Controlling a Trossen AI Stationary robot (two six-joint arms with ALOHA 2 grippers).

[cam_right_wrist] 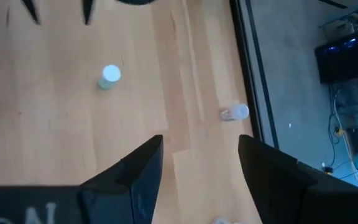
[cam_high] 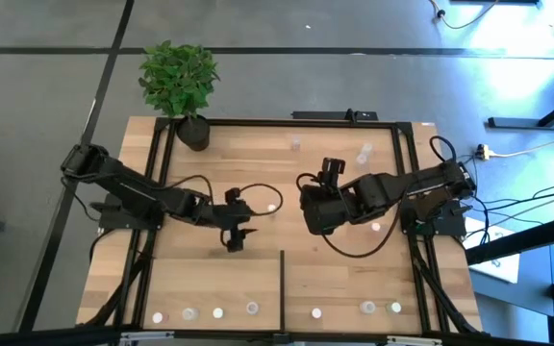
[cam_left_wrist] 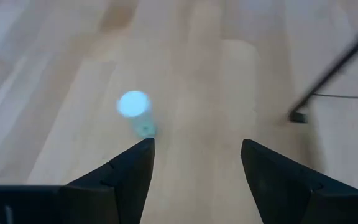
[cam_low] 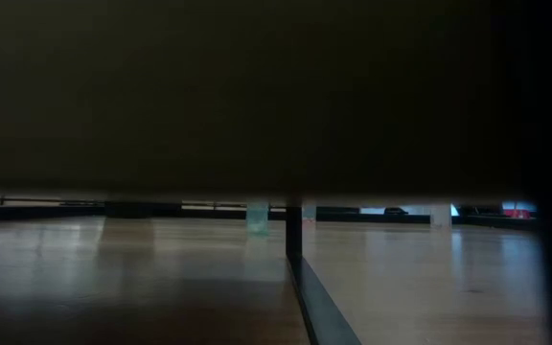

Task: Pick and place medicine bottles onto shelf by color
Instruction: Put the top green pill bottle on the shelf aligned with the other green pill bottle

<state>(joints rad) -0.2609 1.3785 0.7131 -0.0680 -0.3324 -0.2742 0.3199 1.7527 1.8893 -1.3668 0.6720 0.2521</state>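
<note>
- Seen from above: a light-wood shelf (cam_high: 258, 279) lying flat, edged by thin black rails, with a short black divider bar (cam_high: 283, 279) rising from its near edge.
- Left gripper (cam_high: 236, 240) over the middle of the shelf, left of the divider; fingers (cam_left_wrist: 129, 168) parted with nothing between them, bare wood showing in the gap.
- Just ahead of that gripper in the left wrist view: one small upright medicine bottle with a pale cap (cam_left_wrist: 133, 104), standing free on the wood.
- Right gripper (cam_high: 329, 169) over the shelf's centre-right, pointing left toward the other arm; fingers (cam_right_wrist: 135, 174) likewise spread and holding nothing.
- In the right wrist view: one upright white-capped bottle (cam_right_wrist: 109, 75) out on the boards, and one bottle standing upright just beside the black rail.
- Along the near edge, a row of small bottles: four left of the divider (cam_high: 217, 312) and three to its right (cam_high: 367, 308).
- More small bottles scattered loose: one between the two arms (cam_high: 272, 206), two near the far rail (cam_high: 295, 144), possibly one under the right arm, too faint to confirm.
- Black pot holding a leafy green plant (cam_high: 183, 82) at the far left corner.
- Low view mostly blocked by a dark band; only a strip of wood, the divider (cam_low: 293, 235) and a few bottles visible.
</note>
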